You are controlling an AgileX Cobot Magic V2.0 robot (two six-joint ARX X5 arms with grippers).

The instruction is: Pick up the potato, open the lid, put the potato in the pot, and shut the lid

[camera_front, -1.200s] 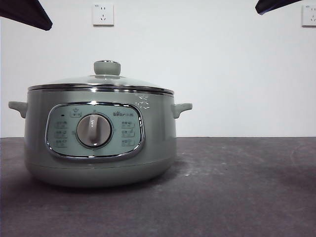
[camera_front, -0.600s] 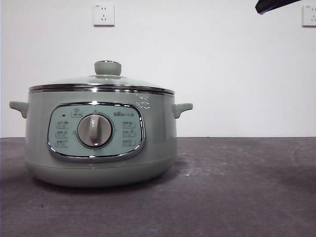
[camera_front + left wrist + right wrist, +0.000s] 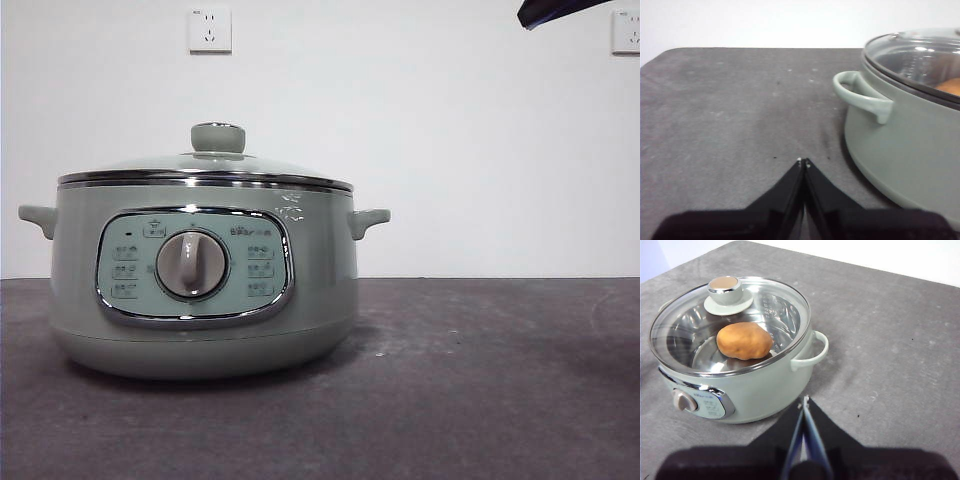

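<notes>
The sage-green pot [image 3: 205, 280] stands on the dark table, left of centre in the front view. The glass lid [image 3: 205, 165] with its green knob [image 3: 217, 137] sits closed on it. In the right wrist view the orange-brown potato [image 3: 744, 340] lies inside the pot [image 3: 755, 385], seen through the lid [image 3: 775, 310]. My right gripper [image 3: 805, 400] is shut and empty, above the table beside the pot's handle. My left gripper [image 3: 803, 162] is shut and empty, low over the table beside the pot [image 3: 905, 140]. The right arm shows as a black tip [image 3: 550, 10] at the top right corner.
The grey table [image 3: 480, 380] stretches to the right of the pot. A white wall with two power sockets [image 3: 209, 29] stands behind. The table's far edge and rounded corner show in the left wrist view [image 3: 670, 52].
The black arm tip at the top left corner of the front view has withdrawn out of view. The pot, lid and the other arm tip have not moved.
</notes>
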